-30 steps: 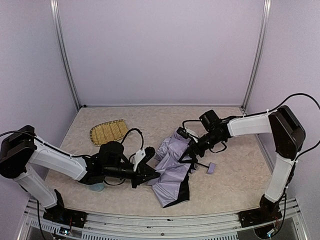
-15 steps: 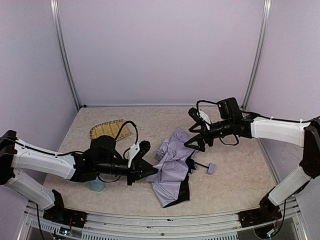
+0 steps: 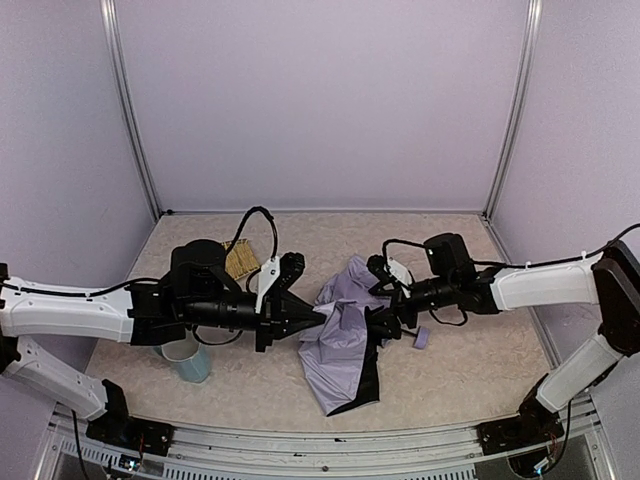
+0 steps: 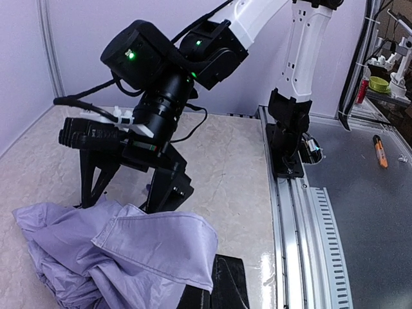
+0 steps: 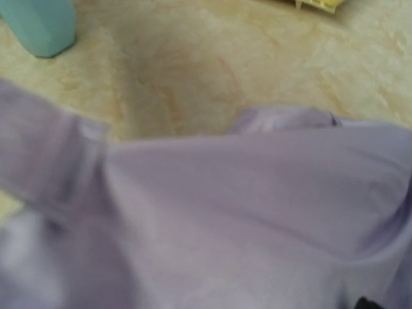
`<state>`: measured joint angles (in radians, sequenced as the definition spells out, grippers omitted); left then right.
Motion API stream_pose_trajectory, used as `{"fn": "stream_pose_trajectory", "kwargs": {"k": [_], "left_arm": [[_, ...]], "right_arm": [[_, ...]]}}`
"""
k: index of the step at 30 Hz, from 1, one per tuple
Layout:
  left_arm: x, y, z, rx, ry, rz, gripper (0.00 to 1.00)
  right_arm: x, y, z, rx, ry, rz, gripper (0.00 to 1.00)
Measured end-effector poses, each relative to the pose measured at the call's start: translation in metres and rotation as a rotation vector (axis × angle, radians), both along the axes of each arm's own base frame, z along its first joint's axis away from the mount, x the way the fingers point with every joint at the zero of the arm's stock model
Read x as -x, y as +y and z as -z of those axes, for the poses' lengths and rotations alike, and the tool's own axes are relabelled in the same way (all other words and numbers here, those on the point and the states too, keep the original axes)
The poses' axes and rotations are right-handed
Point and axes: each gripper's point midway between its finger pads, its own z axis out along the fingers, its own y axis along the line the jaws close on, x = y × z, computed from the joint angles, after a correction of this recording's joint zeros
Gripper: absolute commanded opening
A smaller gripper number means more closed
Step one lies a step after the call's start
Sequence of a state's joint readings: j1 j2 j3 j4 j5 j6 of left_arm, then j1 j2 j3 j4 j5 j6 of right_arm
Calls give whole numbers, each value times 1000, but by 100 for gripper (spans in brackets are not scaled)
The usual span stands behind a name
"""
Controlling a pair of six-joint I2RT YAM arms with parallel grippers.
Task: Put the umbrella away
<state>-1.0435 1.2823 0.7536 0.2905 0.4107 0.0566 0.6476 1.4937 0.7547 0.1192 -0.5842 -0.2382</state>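
Left jaws: pinched shut on edge of umbrella [image 3: 345,345] cloth. Right jaws: wide open, tips down at other side of cloth, holding nothing. Umbrella: floppy purple heap, middle of counter [image 3: 460,370], closer to near edge; black inside shows at bottom. Small purple knob [image 3: 421,338] just right of heap. Blue-green cup [image 3: 187,358] near left near corner. Straw tray [image 3: 240,258] behind left arm [image 3: 80,310].

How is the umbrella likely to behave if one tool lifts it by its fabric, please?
The umbrella will probably be floppy: its fabric lies crumpled in loose folds. It seems light, being thin cloth. The handle knob lies out beside the cloth, so it may trail or swing if only fabric is lifted.
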Motion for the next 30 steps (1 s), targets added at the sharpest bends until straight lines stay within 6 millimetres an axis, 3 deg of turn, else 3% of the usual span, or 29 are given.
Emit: {"fn": "stream_pose_trajectory", "kwargs": {"k": [8,13,18,25,27,30], "left_arm": [[5,-2,-14,-5,-22,25,0],[22,8,-4,-50,1,61,0],[46,23,41,-162,77,65,0],[62,45,118,-369,213,-1,0],[61,46,135,-416,237,-16,0],[63,43,165,-503,268,-17,0]], "right_arm": [[-16,10,48,59,54,5,89],[-28,14,79,105,100,21,71],[-41,13,87,122,128,60,40],[-49,5,87,130,162,118,7],[-52,2,86,133,170,136,0],[-59,-4,83,127,194,170,0]]}}
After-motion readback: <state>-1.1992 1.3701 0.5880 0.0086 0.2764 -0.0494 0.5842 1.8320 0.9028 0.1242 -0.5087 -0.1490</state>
